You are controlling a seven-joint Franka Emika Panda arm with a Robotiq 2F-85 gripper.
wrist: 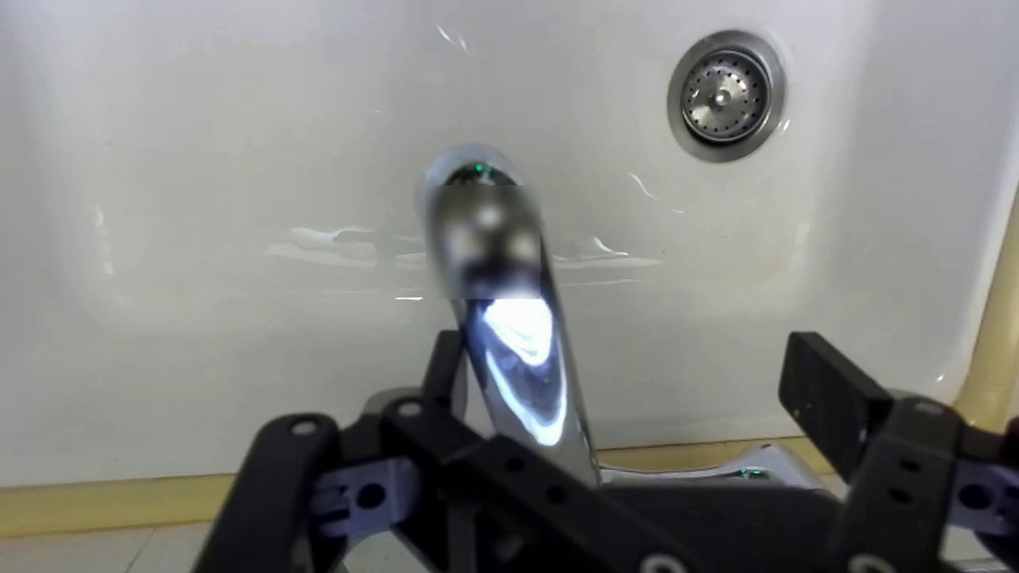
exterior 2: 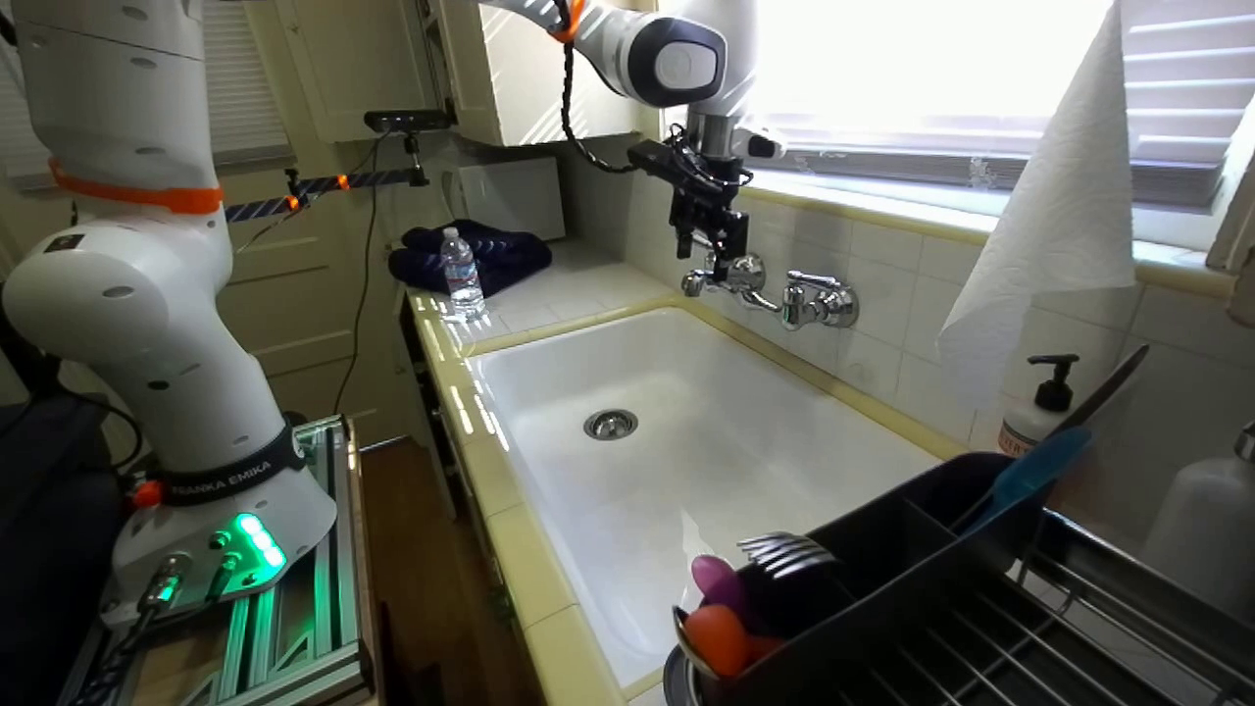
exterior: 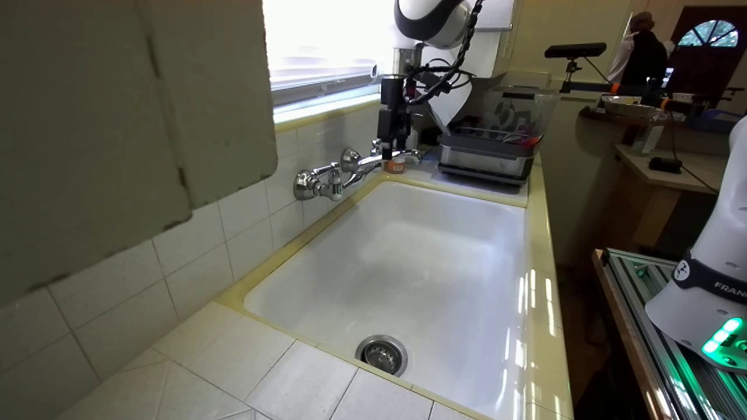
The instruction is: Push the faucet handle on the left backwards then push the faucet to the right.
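The chrome faucet's long spout (exterior: 402, 154) reaches out from the wall over the white basin. In the wrist view the spout (wrist: 529, 374) runs between the fingers of my gripper (wrist: 625, 350), which stands wide apart. The spout lies close along one finger (wrist: 446, 366); whether they touch I cannot tell. In both exterior views my gripper (exterior: 389, 150) points down at the spout and partly covers it. The left faucet handle (exterior: 334, 185) sits on the drain side of the spout, its lever partly visible as a handle (wrist: 768, 465) below the wrist view's gap. Another handle (exterior 2: 794, 302) stands on the opposite side.
The steel drain (exterior: 382, 354) is in the basin floor. A dish rack (exterior: 484, 160) stands on the counter beyond the sink, with cutlery in its holder. A paper towel (exterior 2: 1054, 196) hangs by the window. A water bottle (exterior 2: 461, 273) stands at the sink's end.
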